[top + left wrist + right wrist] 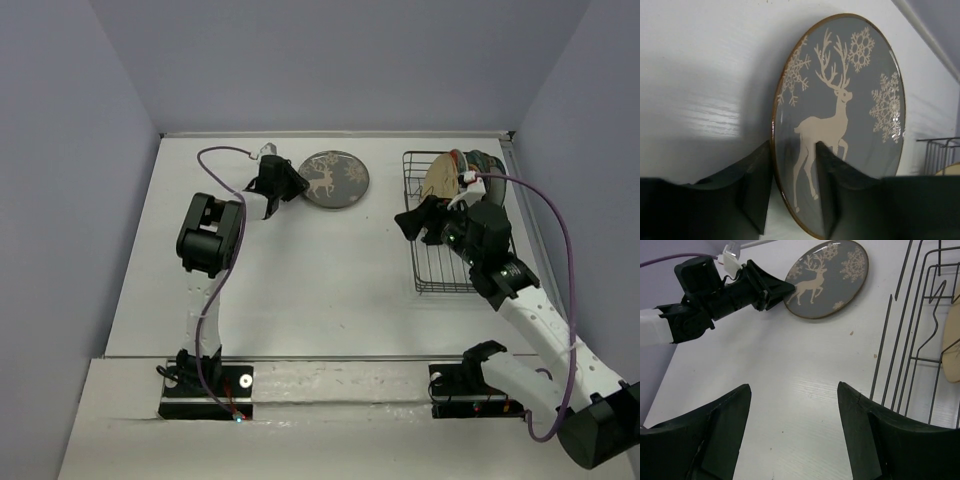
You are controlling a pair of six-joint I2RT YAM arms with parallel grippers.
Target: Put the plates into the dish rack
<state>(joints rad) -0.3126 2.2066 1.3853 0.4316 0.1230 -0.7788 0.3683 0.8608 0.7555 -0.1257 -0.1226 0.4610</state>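
Note:
The grey plate with a white deer (pixel 335 180) lies flat on the table at the back middle. My left gripper (pixel 295 185) reaches its left rim, and in the left wrist view its jaws pinch that rim (pixel 795 145), one finger outside the edge, the other on the plate's face (pixel 850 115). The black wire dish rack (pixel 440 270) stands at the right, with a tan plate (pixel 440 178) and others behind it upright at its far end. Just left of the rack my right gripper (pixel 412 222) hovers open and empty (pixel 794 385).
The right wrist view shows the deer plate (pixel 827 280), the left gripper (pixel 785 289) on it, and the rack's wires (pixel 900 340) close on the right. Purple cables loop off both arms. Walls enclose the table at the back and sides.

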